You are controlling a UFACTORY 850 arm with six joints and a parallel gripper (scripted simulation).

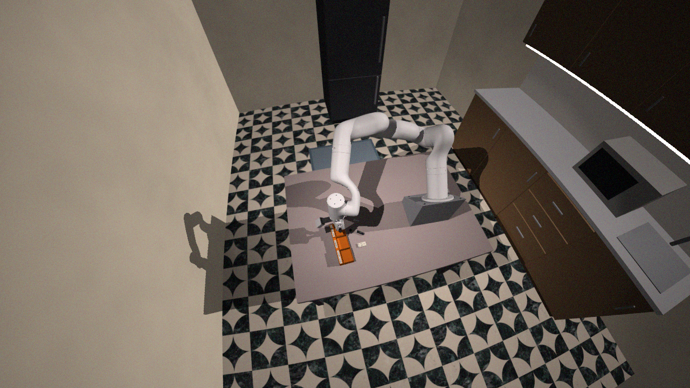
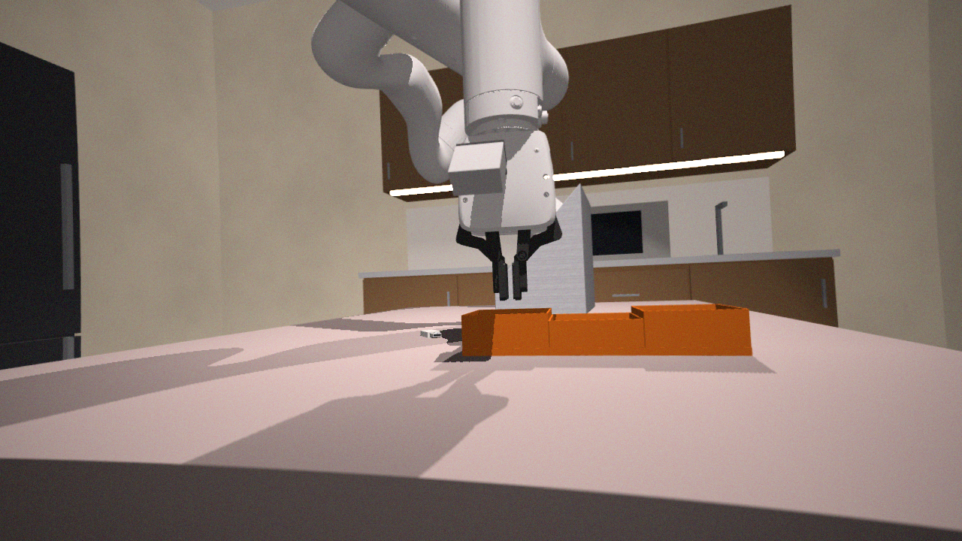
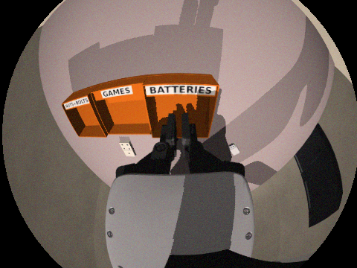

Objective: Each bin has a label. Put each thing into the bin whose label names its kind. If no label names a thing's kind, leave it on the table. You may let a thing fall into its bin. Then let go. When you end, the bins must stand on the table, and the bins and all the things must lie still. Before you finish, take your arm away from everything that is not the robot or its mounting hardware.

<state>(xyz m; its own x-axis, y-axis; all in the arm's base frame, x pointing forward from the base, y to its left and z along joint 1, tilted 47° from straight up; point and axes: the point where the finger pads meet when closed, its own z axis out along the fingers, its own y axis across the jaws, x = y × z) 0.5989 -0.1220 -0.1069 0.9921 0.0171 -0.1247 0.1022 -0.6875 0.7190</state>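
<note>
Wrist view, clock read about the fingertips: white, black-pipped rectangular domino, on the table at eight; likely light, stiff, smooth, best gripped across its long sides [image 1: 361, 244] [image 3: 127, 147]. Black two-fingered gripper [image 1: 340, 230] [image 2: 509, 296] [image 3: 178, 122]: closed, nothing held, above the orange BATTERIES bin [image 1: 343, 231] [image 2: 524, 333] [image 3: 178, 79]. Small white USB stick [image 2: 430, 333] [image 3: 233, 149]: four o'clock.

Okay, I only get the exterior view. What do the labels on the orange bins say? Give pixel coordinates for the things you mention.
Observer: In the wrist view, the orange bins [image 1: 343, 242] [image 2: 596, 333] [image 3: 123, 113] say NUTS+BOLTS, GAMES and BATTERIES.
Kid: Cool! Is anything hiding behind them?
Observer: Yes, a white domino [image 1: 361, 244] [image 3: 127, 148] lies on the table [image 1: 409, 246] [image 2: 605, 417] [image 3: 260, 37], outside the bins.
</note>
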